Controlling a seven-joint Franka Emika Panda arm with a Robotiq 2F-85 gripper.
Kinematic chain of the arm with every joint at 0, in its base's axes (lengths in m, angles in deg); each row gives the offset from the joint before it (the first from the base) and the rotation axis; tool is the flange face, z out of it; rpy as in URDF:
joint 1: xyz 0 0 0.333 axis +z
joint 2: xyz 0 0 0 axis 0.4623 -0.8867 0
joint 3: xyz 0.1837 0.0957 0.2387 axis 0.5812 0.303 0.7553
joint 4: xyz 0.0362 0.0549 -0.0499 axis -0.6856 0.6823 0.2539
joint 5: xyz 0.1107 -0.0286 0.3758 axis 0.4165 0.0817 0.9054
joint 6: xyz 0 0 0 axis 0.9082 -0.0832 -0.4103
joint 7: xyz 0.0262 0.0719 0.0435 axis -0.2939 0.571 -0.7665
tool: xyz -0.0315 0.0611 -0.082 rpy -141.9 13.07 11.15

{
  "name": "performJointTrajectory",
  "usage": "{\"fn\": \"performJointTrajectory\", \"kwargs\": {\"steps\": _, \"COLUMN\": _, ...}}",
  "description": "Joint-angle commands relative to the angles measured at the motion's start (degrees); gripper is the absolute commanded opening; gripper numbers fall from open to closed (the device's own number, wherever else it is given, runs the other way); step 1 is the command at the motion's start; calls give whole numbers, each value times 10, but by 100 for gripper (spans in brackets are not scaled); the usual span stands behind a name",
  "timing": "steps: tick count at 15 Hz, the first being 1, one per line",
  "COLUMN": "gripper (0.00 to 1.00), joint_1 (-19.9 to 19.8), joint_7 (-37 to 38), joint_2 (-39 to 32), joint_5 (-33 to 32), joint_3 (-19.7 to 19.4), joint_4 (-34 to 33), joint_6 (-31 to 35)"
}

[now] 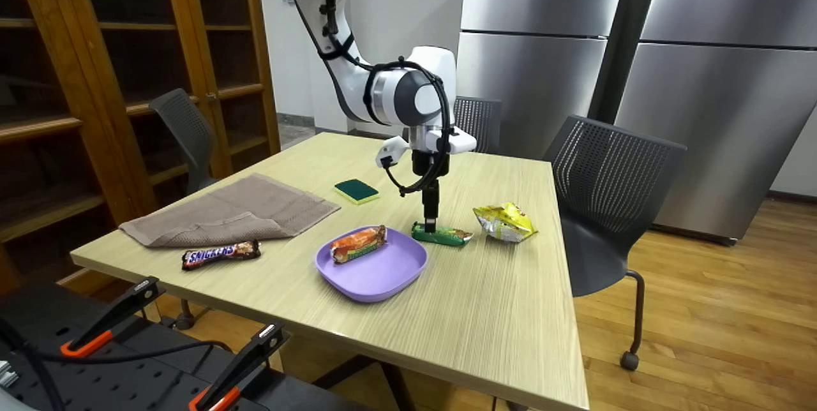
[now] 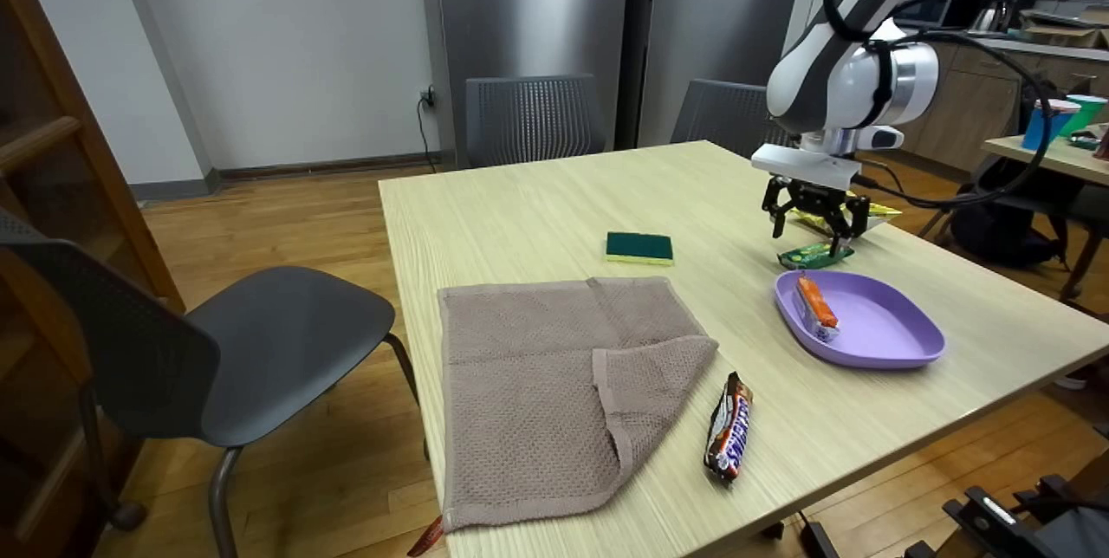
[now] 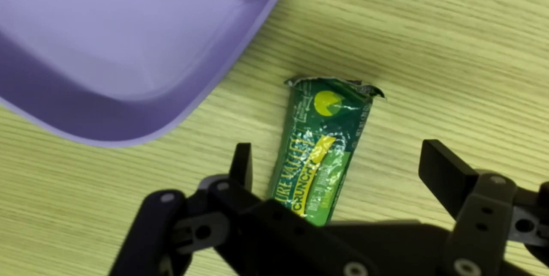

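Green-wrapped, the bar (image 3: pixel 315 151) lies under the hand (image 3: pixel 338 158), between parted fingers but nearer the one beside the plate (image 3: pixel 107 44), so closing could skew it, though fingertip height is hard to judge.

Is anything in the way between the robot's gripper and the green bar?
Nothing visible is. In the wrist view, the open gripper has its fingers on either side of the green bar, and nothing else shows between. The purple plate sits beside the bar, not touching.
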Motion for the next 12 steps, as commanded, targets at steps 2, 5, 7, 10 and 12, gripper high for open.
{"fn": "performJointTrajectory", "kwargs": {"steps": 2, "gripper": 100, "joint_1": -9, "joint_7": 37, "joint_2": -36, "joint_5": 7, "joint_3": 3, "joint_4": -52, "joint_6": -11}}
{"fn": "performJointTrajectory", "kwargs": {"steps": 5, "gripper": 100, "joint_1": -12, "joint_7": 51, "joint_2": -49, "joint_5": 6, "joint_3": 3, "joint_4": -69, "joint_6": -14}}
{"fn": "performJointTrajectory", "kwargs": {"steps": 7, "gripper": 100, "joint_1": -14, "joint_7": 54, "joint_2": -53, "joint_5": 6, "joint_3": 4, "joint_4": -74, "joint_6": -14}}
{"fn": "performJointTrajectory", "kwargs": {"steps": 10, "gripper": 100, "joint_1": -18, "joint_7": 52, "joint_2": -51, "joint_5": 6, "joint_3": 5, "joint_4": -74, "joint_6": -11}}
{"fn": "performJointTrajectory", "kwargs": {"steps": 12, "gripper": 100, "joint_1": -17, "joint_7": 52, "joint_2": -52, "joint_5": 4, "joint_3": 4, "joint_4": -75, "joint_6": -11}}
